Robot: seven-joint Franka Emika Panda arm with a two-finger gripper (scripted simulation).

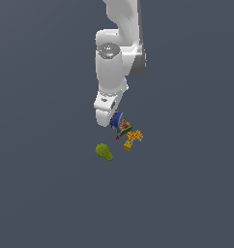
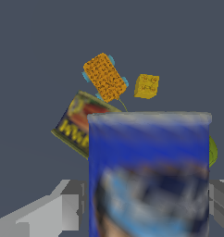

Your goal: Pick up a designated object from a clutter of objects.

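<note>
Blue can sits clamped between our gripper fingers, close above the green-and-red tin and orange toy — we judge a slipping or skewed hold could drop it onto that clutter.

A dark grey floor bears the pear, tin, and seemingly the orange toy.

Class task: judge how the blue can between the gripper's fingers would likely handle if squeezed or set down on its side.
The blue can looks like a rigid cylinder, so it probably resists squeezing. Its curved wall may slip between the flat fingers. On its side it would likely roll, unlike the boxy green and red tin.
</note>
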